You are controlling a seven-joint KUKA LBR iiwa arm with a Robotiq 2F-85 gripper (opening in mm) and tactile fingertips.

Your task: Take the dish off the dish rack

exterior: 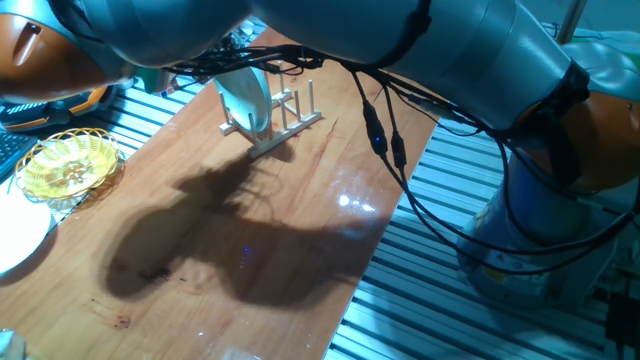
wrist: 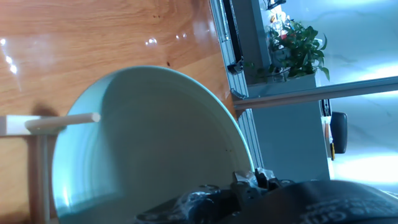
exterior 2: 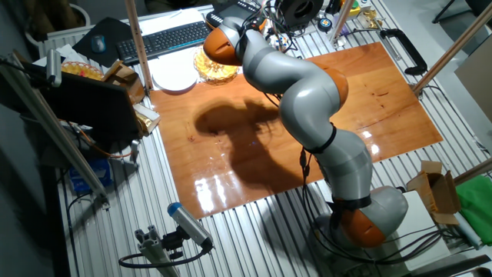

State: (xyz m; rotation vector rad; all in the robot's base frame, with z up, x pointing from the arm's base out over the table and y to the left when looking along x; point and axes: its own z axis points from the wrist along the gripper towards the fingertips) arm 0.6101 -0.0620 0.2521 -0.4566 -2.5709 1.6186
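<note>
The light turquoise dish [exterior: 246, 100] stands on edge in the small wooden dish rack [exterior: 285, 122] at the far side of the wooden table. In the hand view the dish [wrist: 149, 149] fills the lower left, and a rack peg [wrist: 62, 121] crosses in front of it. My gripper [wrist: 244, 186] shows only as a dark shape touching the dish's rim at the bottom of the hand view. Its jaws are not clear. In both fixed views my arm [exterior 2: 307, 92] hides the gripper, and in the other fixed view it hides the rack and dish too.
A yellow woven basket [exterior: 68, 165] and a plain white plate [exterior: 15, 238] sit at the left edge of the table [exterior: 300, 230]. A keyboard [exterior 2: 165, 38] and clutter lie beyond the table. Metal slats [exterior: 450, 270] run along the right edge.
</note>
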